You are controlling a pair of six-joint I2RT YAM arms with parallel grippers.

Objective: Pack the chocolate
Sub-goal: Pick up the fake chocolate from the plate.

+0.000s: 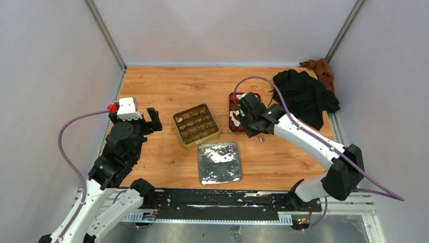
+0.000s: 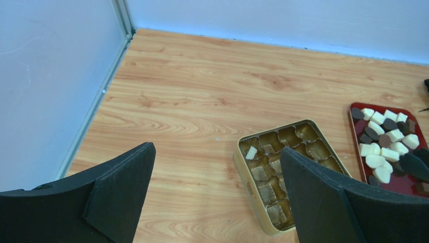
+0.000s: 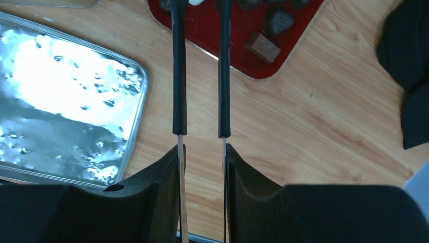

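The right jaws are clamped on a pair of tweezers (image 3: 179, 76), whose tips reach over the red tray (image 3: 238, 50). That tray holds the chocolate (image 2: 384, 147), a jumble of cream-white and dark brown chunks. The left jaws hang wide open above the table (image 2: 202, 91), gripping nothing, near the gold tin (image 2: 270, 128). One white piece (image 2: 251, 152) sits in a corner compartment of the tin's brown grid. A shiny silver tray (image 3: 66, 101) lies just beside the tin, and a black cloth (image 1: 303, 93) lies beyond the red tray.
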